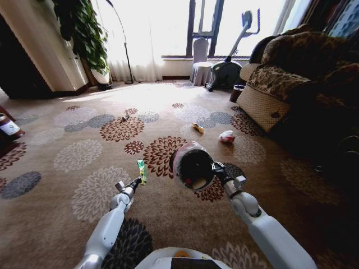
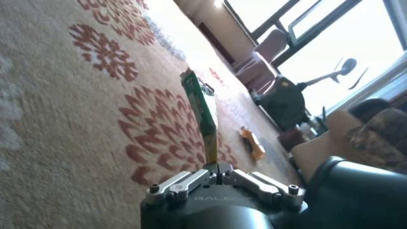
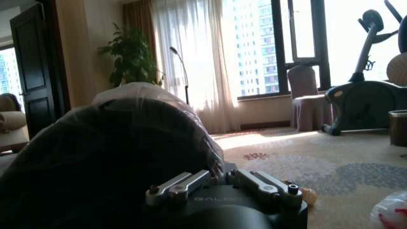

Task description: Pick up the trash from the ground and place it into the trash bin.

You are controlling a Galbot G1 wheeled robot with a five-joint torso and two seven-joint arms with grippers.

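My left gripper [image 1: 137, 180] is shut on the lower end of a green wrapper [image 1: 141, 170], holding it upright above the carpet. In the left wrist view the wrapper [image 2: 200, 109] rises from the closed fingertips [image 2: 216, 167]. My right gripper [image 1: 213, 167] is shut on the rim of the trash bin [image 1: 193, 165]. The black bin, with its pale bag, is lifted just right of the wrapper and its mouth is tipped toward me. In the right wrist view the bin [image 3: 114, 157] sits right against that gripper [image 3: 222, 177]. A yellowish scrap [image 1: 198, 128] and a white-red wad [image 1: 226, 136] lie on the carpet farther ahead.
A patterned sofa [image 1: 303, 78] lines the right side, with a small dark pot [image 1: 236, 92] at its far end. An exercise machine [image 1: 227, 67] and a covered chair [image 1: 201, 64] stand by the window. A plant [image 1: 84, 33] is at far left. A small dark item [image 1: 125, 118] lies on the carpet.
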